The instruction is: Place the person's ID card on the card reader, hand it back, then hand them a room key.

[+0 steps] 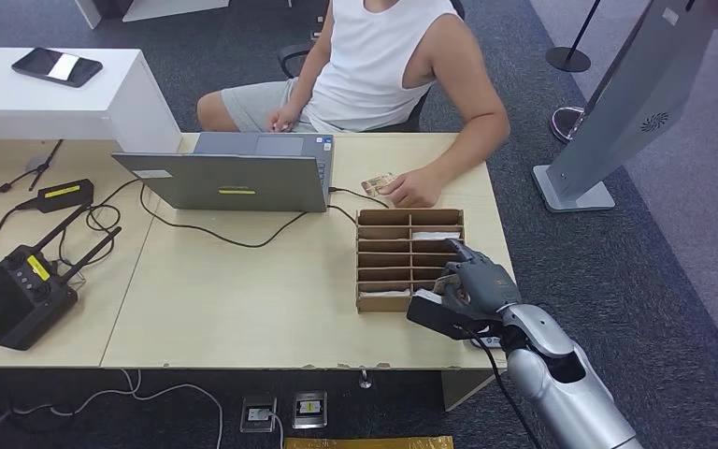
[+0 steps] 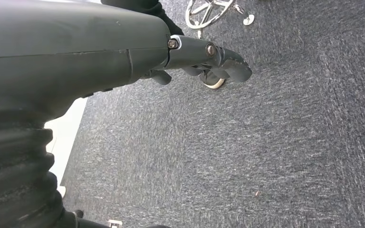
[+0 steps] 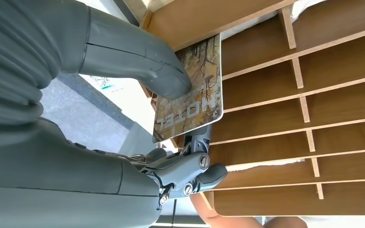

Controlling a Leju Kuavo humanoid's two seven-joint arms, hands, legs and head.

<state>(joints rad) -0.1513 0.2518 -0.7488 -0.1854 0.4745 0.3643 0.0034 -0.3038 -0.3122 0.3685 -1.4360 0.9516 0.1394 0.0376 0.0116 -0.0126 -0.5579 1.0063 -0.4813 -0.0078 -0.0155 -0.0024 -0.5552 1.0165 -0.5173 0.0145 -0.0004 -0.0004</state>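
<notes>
Right hand (image 3: 123, 142) pinches printed hotel key card (image 3: 190, 90) over brown slotted wooden organiser (image 3: 313, 95); thin thumb-and-fingers hold could slip; left hand (image 2: 209, 59) hangs with open fingers.

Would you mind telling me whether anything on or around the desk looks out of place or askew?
Nothing looks damaged or spilled. The only untidy spot is the tangle of black cables looping loosely across the desk beside the laptop. The right hand pinches a hotel key card over the wooden organiser.

Hotel front desk: laptop (image 1: 243, 173), key-card rack (image 1: 409, 258) (wooden), queue stanchion (image 1: 570, 51).
</notes>
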